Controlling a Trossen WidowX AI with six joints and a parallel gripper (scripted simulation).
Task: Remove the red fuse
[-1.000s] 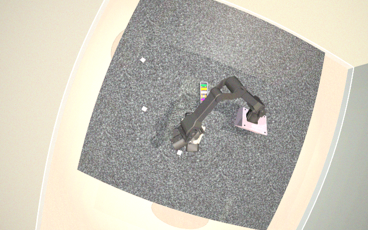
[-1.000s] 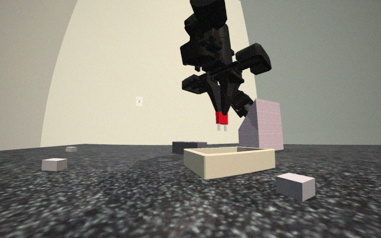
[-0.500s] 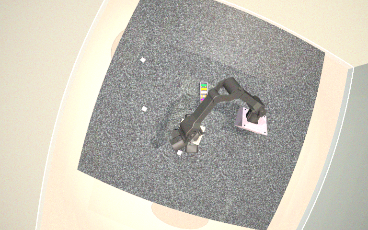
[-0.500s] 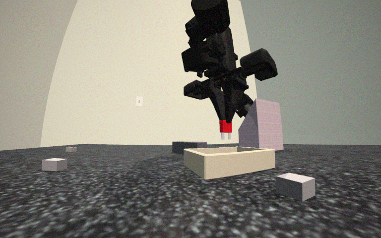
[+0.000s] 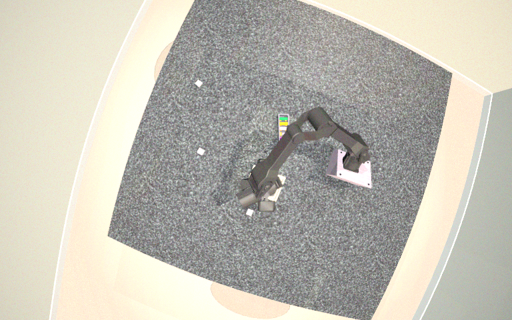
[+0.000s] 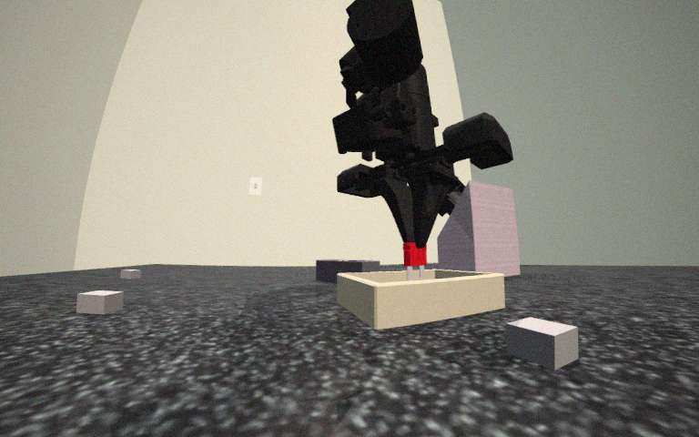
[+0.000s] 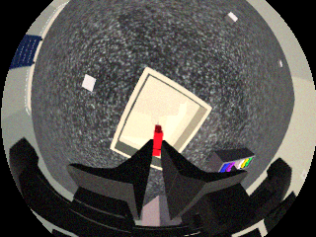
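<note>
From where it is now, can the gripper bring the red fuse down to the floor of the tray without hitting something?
Probably yes. The gripper, shut on the red fuse, hangs directly above the tray, with the prongs at about rim height inside the walls. Nothing lies in the tray beneath, and the fuse block stands well aside.

One tray [image 6: 420, 305], three white cubes [image 6: 541, 340]

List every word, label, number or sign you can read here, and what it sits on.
None can be read in any view.
Red fuse, in the gripper over the tray: no rating visible.
Fuse block: only colour bands, too small to show any print.
Wall plate: one dark mark, too blurred to read.
Small blocks and arm base: plain faces.
</note>
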